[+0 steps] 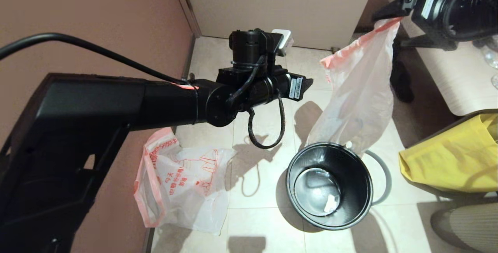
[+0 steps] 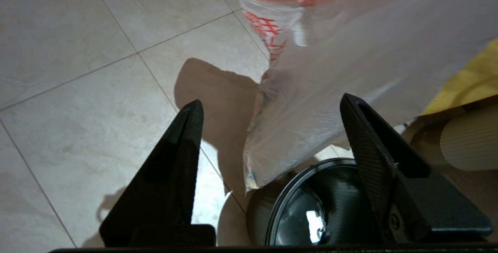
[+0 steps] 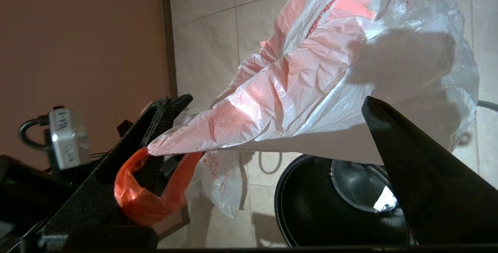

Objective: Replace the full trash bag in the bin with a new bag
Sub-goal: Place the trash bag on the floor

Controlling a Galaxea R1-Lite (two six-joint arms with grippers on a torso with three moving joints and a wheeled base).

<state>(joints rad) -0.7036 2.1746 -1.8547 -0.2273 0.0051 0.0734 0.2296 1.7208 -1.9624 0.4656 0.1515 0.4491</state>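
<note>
With left gripper (image 2: pixel 271 101) spread empty above the bin (image 1: pixel 352 185), pinch the bag (image 1: pixel 358 89) opposite the wide-open right gripper (image 3: pixel 268 101) hooking its handle.

Head cam: high up, looks fwd/down at floor, wide. L wrist cam: sits behind left gripper (image 2: pixel 268 109), looks down past its spread fingers, close on the hanging bag (image 2: pixel 350 70) w/ bin (image 2: pixel 334 214) just below. R wrist cam: behind right gripper (image 3: pixel 268 105), same bag draped close in front, bin under it. All 3 views share bag + bin.
</note>
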